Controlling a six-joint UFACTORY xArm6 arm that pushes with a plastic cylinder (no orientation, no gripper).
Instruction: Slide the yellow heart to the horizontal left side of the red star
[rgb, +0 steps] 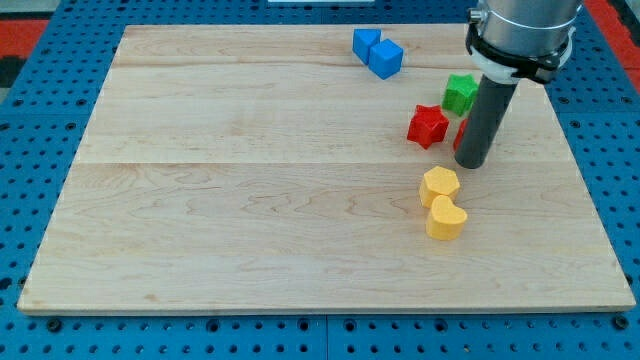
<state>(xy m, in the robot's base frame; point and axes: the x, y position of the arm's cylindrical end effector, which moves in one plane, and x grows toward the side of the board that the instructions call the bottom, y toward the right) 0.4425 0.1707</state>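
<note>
The yellow heart (447, 218) lies on the wooden board (250, 200) at the lower right, touching a yellow hexagon-like block (439, 185) just above it. The red star (428, 126) sits higher up, right of centre. My tip (471, 162) rests on the board just right of the red star and above-right of the yellow blocks, touching neither yellow block. The rod hides most of another red block (461, 131) behind it.
A green star-like block (461, 92) sits above-right of the red star, next to the rod. Two blue blocks (377, 52) lie together near the board's top edge. Blue perforated table surrounds the board.
</note>
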